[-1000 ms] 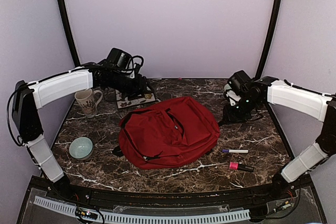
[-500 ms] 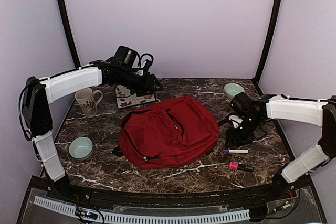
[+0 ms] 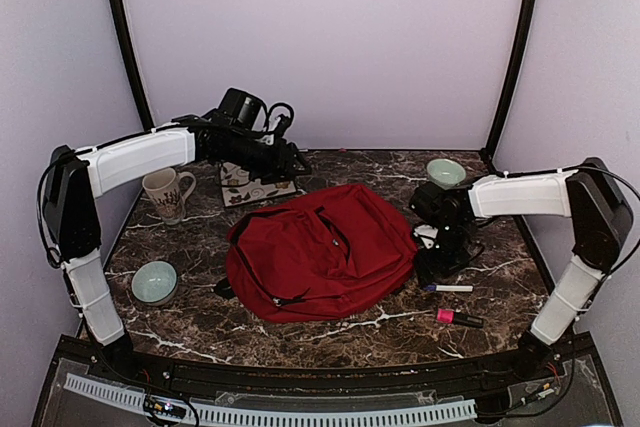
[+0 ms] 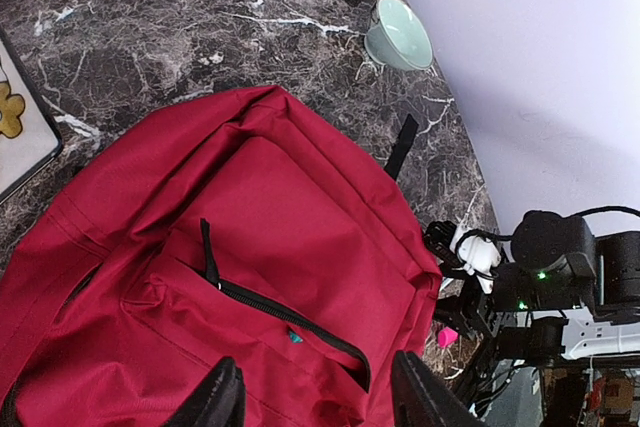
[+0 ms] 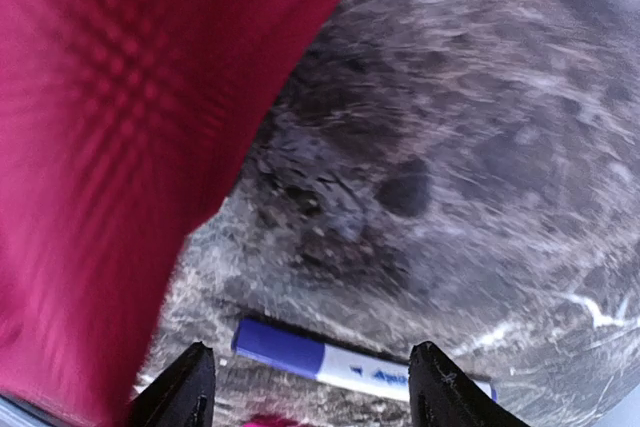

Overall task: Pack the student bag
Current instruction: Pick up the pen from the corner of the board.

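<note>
Right gripper (image 3: 437, 265) had shifted leftward from where it was half a second before, and now hung at the right side of the student bag (image 3: 320, 252), low over the dark marble desk (image 3: 330, 332). Its wrist view showed the claw (image 5: 312, 349) spread wide, with a white marker with a blue cap (image 5: 340, 362) lying on the desk between the two fingers (image 5: 190, 387); the red fabric filled the left of that view. From above, the marker (image 3: 447, 288) lay toward the desk's right edge, and a pink item (image 3: 458, 318) lay nearer the front edge.

The left gripper (image 3: 293, 162) had hardly moved and hung above the far left part of the desk, over a patterned tray (image 3: 250, 187). Its claw (image 4: 315, 402) stood wide and held nothing.

The bag lay flat in the middle of the desk. A mug (image 3: 168, 194) and a pale bowl (image 3: 155, 282) stood by the left edge; a second bowl (image 3: 445, 171) sat in the far right corner.
</note>
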`<state>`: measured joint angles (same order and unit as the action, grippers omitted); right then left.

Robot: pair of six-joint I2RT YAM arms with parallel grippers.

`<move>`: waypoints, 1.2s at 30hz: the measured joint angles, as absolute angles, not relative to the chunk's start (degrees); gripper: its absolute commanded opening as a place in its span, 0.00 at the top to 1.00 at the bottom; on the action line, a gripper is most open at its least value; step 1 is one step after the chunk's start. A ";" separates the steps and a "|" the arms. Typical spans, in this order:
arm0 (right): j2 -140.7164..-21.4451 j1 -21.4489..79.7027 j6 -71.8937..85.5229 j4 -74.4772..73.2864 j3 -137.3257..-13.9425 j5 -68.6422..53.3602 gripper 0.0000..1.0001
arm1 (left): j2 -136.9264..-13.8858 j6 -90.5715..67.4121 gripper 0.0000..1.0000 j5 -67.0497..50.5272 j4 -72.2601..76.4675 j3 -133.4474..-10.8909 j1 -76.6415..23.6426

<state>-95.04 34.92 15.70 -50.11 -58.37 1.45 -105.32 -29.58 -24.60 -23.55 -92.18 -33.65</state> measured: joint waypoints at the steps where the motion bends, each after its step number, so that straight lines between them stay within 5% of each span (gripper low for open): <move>1: -96.14 35.27 15.44 -50.19 -58.54 1.63 0.36 | -105.30 -29.61 0.48 -24.58 -23.46 -91.98 -33.65; 7: -97.73 36.38 14.98 -51.07 -58.57 2.24 0.42 | -105.30 -29.61 0.48 -24.36 -23.24 -90.59 -33.65; 24: -96.47 35.75 19.88 -48.62 -55.79 1.13 0.83 | -105.34 -30.28 0.50 -24.53 -22.83 -91.35 -33.65; 36: -95.11 33.41 22.17 -46.78 -54.19 -0.32 0.81 | -107.26 -31.14 0.51 -24.71 -22.81 -92.88 -33.65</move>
